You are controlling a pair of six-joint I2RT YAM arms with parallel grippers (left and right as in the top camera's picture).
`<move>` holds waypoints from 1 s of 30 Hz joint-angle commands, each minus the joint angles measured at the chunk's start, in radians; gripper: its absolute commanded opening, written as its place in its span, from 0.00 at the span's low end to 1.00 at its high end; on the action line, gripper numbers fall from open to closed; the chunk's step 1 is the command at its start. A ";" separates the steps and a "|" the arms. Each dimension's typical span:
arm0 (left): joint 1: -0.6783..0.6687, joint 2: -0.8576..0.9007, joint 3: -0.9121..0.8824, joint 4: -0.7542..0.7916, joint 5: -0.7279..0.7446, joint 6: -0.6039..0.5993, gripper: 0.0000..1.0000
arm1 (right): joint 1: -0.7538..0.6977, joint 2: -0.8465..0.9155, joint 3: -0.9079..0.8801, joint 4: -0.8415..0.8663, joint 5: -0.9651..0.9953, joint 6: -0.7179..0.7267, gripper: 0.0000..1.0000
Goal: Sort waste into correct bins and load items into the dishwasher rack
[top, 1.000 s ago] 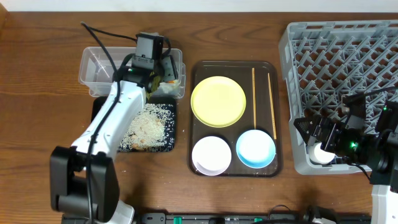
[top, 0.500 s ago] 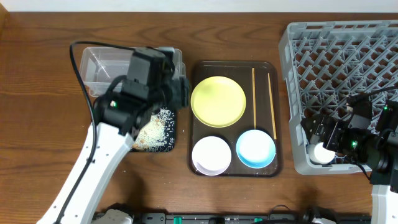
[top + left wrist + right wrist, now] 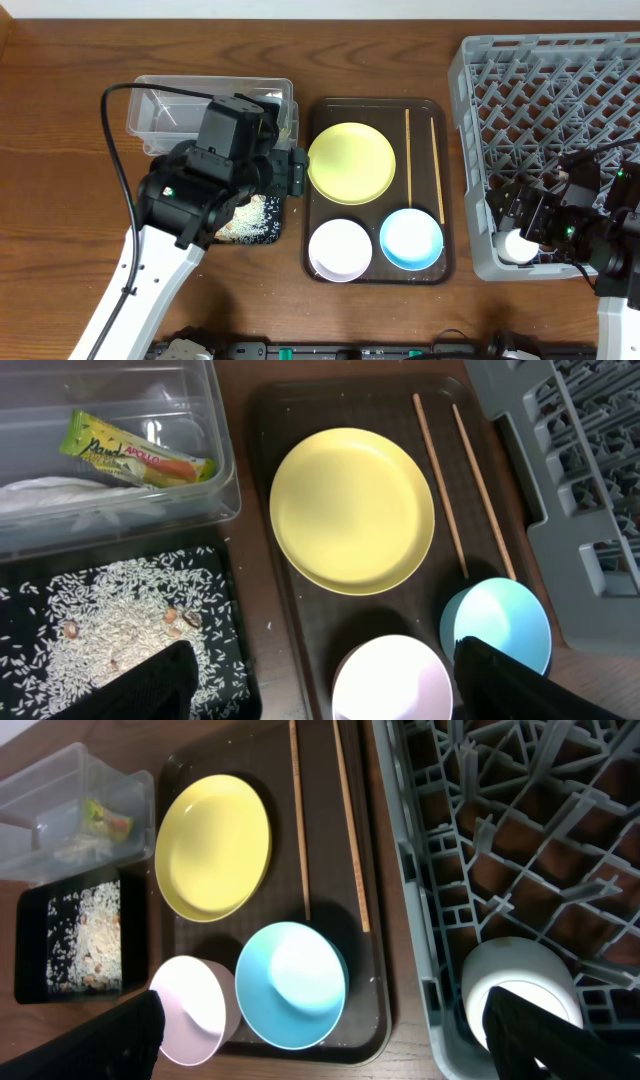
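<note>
Left of centre, swung from tub (image 3: 215, 420) toward plate (image 3: 352, 510) with left hand (image 3: 322, 650) wide, empty; wrapper (image 3: 135, 452) binned, loading likely next.

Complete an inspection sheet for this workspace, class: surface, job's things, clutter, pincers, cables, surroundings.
Surface: brown wooden table.
Job's things: snack wrapper and white scrap in clear tub; rice crumbs in black tray; yellow plate, white bowl, blue bowl and chopsticks on serving tray; rack holds one white round object.
Clutter: nothing seen.
Pincers: left pincer open, empty; right pincer open, empty.
Cables: black cable loops off the left arm.
Surroundings: white surface beyond the table; black strip with green parts at the near edge.
</note>
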 commanded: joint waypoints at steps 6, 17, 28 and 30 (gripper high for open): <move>-0.002 -0.008 0.006 -0.003 -0.012 0.009 0.88 | -0.008 -0.003 0.014 0.002 0.002 -0.013 0.99; -0.003 -0.069 0.000 -0.003 -0.013 0.010 0.91 | -0.008 -0.003 0.014 0.002 0.002 -0.013 0.99; 0.051 -0.376 -0.253 0.256 -0.136 0.141 0.91 | -0.008 -0.003 0.014 0.002 0.002 -0.013 0.99; 0.080 -0.451 -0.343 0.338 -0.135 0.141 0.92 | -0.008 -0.003 0.014 0.002 0.002 -0.013 0.99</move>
